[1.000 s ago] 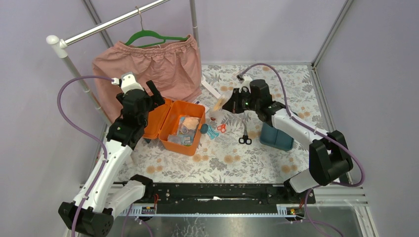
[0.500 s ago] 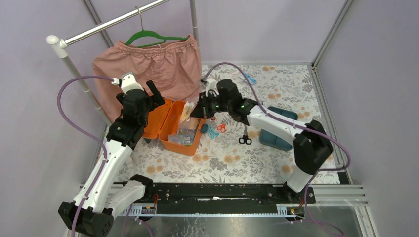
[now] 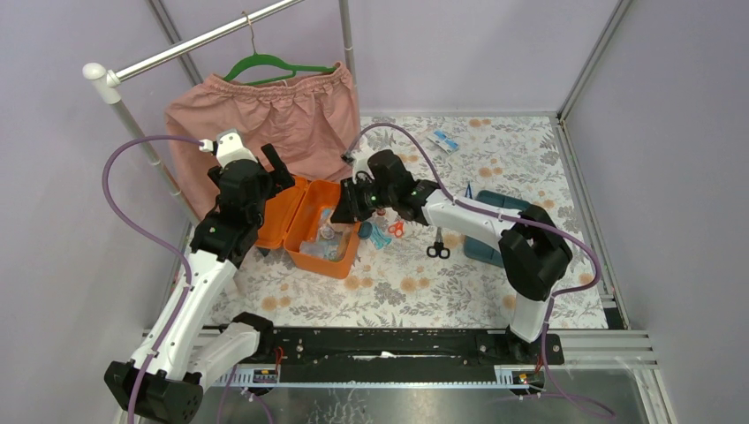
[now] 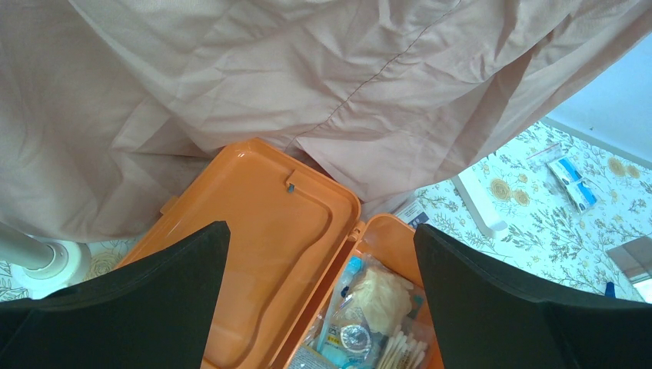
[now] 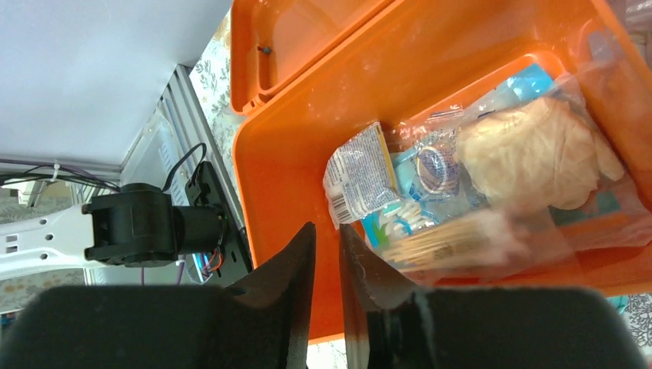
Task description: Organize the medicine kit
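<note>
Orange medicine kit open, partly filled; scissors and teal tray lie outside. Left pincer wide apart; right pincer narrowly parted, empty.

Lab test cell: aluminium frame, lilac walls.

Left end effector gapes wide; right end effector barely parted.
</note>
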You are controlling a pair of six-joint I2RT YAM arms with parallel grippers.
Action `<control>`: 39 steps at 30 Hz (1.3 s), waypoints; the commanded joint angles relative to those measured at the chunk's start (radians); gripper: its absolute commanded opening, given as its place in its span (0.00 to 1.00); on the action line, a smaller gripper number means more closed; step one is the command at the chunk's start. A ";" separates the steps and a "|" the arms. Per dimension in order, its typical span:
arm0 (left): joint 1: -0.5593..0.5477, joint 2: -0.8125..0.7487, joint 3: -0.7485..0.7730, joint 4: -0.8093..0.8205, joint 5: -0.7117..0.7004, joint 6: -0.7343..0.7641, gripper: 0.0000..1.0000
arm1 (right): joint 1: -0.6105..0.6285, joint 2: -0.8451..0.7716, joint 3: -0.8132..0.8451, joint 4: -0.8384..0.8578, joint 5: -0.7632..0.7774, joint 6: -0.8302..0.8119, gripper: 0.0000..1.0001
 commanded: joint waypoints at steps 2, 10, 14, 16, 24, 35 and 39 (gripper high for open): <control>0.000 -0.003 -0.010 0.028 -0.010 -0.004 0.99 | 0.000 -0.022 0.065 -0.014 0.035 -0.034 0.29; -0.002 -0.003 -0.011 0.029 -0.011 -0.004 0.99 | -0.062 -0.114 0.059 -0.134 0.214 -0.127 0.32; -0.005 -0.005 -0.010 0.029 -0.013 -0.004 0.99 | -0.213 -0.174 0.032 -0.166 0.230 -0.137 0.34; -0.007 -0.005 -0.011 0.029 -0.011 -0.004 0.99 | -0.279 -0.180 0.045 -0.217 0.294 -0.184 0.39; -0.009 0.005 -0.010 0.029 -0.002 -0.006 0.99 | -0.487 0.004 0.221 -0.337 0.516 -0.365 0.48; -0.010 0.018 -0.010 0.029 -0.006 -0.007 0.99 | -0.570 0.350 0.563 -0.336 0.544 -0.646 0.56; -0.010 0.024 -0.009 0.029 -0.007 -0.006 0.99 | -0.585 0.455 0.682 -0.351 0.490 -0.749 0.56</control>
